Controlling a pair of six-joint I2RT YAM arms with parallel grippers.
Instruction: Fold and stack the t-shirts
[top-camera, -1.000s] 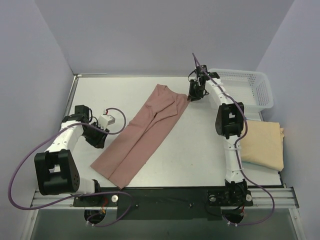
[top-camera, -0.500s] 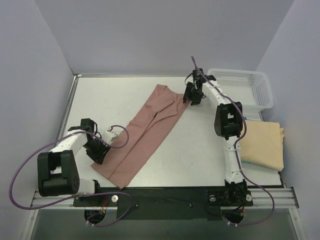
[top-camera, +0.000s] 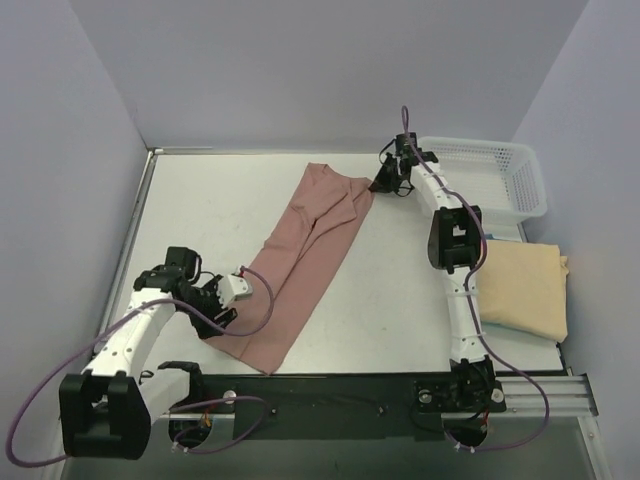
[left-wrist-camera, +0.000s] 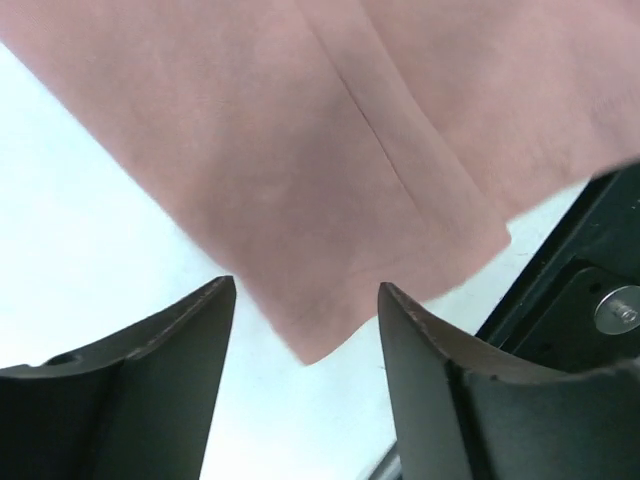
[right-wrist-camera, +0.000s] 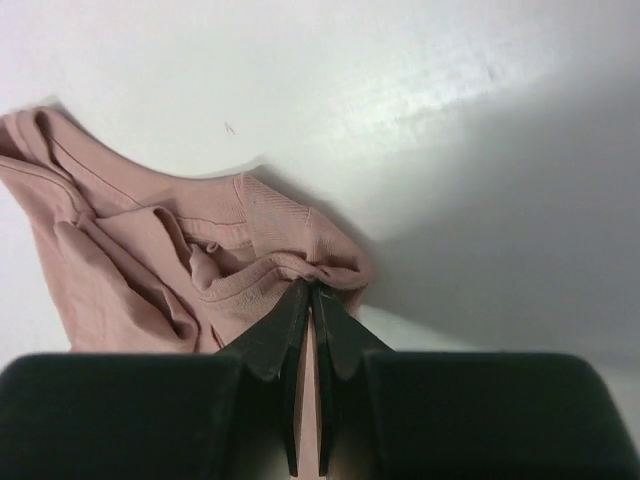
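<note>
- From overhead, the pink t-shirt (top-camera: 305, 260) lies on the worktop (top-camera: 200, 200) as a long narrow strip. Its long axis runs on a slant from the far middle down to the near left.
- The right tool (top-camera: 382, 184) sits at the far, collar end and the left tool (top-camera: 220, 312) at the near, hem end, so each arm has the end closest to it.
- The tan t-shirt (top-camera: 525, 290) rests well apart at the right edge, beside the basket (top-camera: 500, 150).
- On the left wrist camera, the tool's jaws stand apart with nothing between them. A hem corner of the strip lies on the worktop just ahead of the gap, pointing in between the fingers (left-wrist-camera: 150, 345). I judge a short push forward would bracket that corner.
- On the right wrist camera, the jaws are pressed together, and the bunched collar edge meets their tips (right-wrist-camera: 310, 290). The tool looks clamped on the pink cloth, which spreads away to the left.
</note>
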